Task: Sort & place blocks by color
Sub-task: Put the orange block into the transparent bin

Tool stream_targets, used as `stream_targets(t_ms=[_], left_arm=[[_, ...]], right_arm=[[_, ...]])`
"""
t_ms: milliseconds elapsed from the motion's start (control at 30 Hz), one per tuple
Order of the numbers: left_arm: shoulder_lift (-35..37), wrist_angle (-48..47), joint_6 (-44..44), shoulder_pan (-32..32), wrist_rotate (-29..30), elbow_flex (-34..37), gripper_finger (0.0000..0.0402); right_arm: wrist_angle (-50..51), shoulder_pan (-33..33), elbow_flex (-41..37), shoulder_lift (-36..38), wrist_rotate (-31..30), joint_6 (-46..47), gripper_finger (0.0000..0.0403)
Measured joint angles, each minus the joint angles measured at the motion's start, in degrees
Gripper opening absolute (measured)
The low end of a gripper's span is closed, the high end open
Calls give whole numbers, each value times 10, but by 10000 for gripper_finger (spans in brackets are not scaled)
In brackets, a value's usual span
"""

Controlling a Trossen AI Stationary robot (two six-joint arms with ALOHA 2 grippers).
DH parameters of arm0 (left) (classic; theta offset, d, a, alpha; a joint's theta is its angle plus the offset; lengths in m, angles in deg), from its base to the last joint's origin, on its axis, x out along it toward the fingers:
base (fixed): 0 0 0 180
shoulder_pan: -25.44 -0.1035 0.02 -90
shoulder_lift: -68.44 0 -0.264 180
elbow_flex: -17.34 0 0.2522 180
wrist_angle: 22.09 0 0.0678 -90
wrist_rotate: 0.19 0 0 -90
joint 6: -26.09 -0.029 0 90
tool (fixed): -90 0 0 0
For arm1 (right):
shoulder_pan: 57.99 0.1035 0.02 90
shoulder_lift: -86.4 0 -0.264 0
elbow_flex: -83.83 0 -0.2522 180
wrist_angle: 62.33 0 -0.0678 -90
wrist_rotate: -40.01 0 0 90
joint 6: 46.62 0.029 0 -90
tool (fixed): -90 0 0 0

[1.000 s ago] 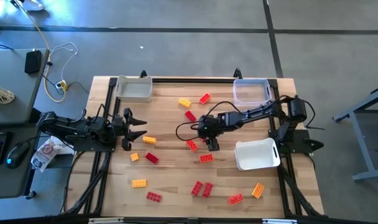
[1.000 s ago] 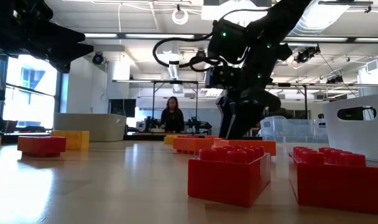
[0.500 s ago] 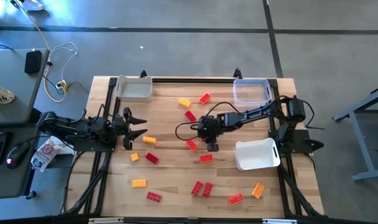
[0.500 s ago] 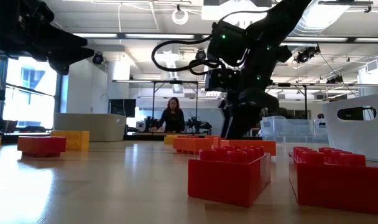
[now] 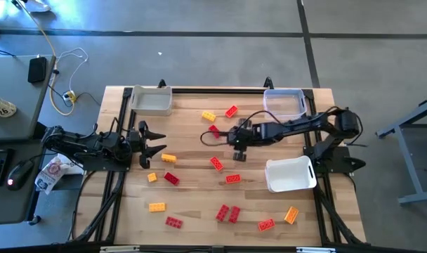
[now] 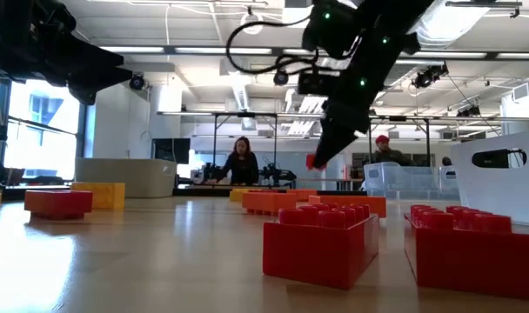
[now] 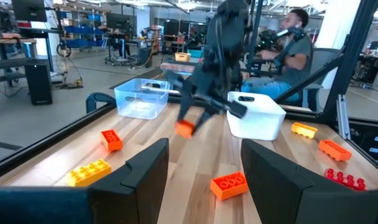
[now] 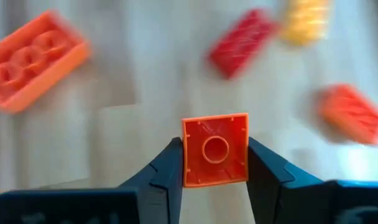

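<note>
Several red, orange and yellow blocks lie scattered on the wooden table [image 5: 199, 197], among them a red one [image 5: 213, 130] and an orange one [image 5: 217, 163]. My right gripper [image 8: 215, 171] hangs above the table's middle [image 5: 239, 146], shut on a small square orange block [image 8: 215, 149]. That block also shows in the air in the low view [image 6: 317, 161] and the left wrist view [image 7: 186, 129]. My left gripper [image 5: 154, 144] waits open at the table's left side, holding nothing. My right gripper pinches the square orange block by two opposite side walls [image 8: 188, 155] between its two fingers [image 8: 167, 171]. The fingers come from above, pointing down. The block's hollow underside faces the wrist camera. It hangs clear of the table [image 6: 317, 161].
A white tray [image 5: 152, 100] stands at the far left, a clear tray [image 5: 284, 103] at the far right, and another white tray [image 5: 291, 174] at the right, near my right arm's base. People sit in the room beyond the table [image 6: 241, 161].
My right gripper has risen from the table's middle and gone a little toward the far edge, taking the small orange block with it. The block, which lay on the wood between the fingers, now hangs clear of the table.
</note>
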Motion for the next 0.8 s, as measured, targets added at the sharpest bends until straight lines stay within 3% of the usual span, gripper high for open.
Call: stream_targets(t_ms=[300,500,667,800], left_arm=[[0,-4,0,0,2,0,191],[0,-9,0,0,2,0,191],[0,-13,1,0,7,0,191],[0,-13,2,0,13,0,191]], right_arm=[[76,-46,0,119,-231,81,107],[101,-105,0,179,-317,101,107],[111,-178,0,204,-342,101,107],[122,-252,0,205,-273,122,107]])
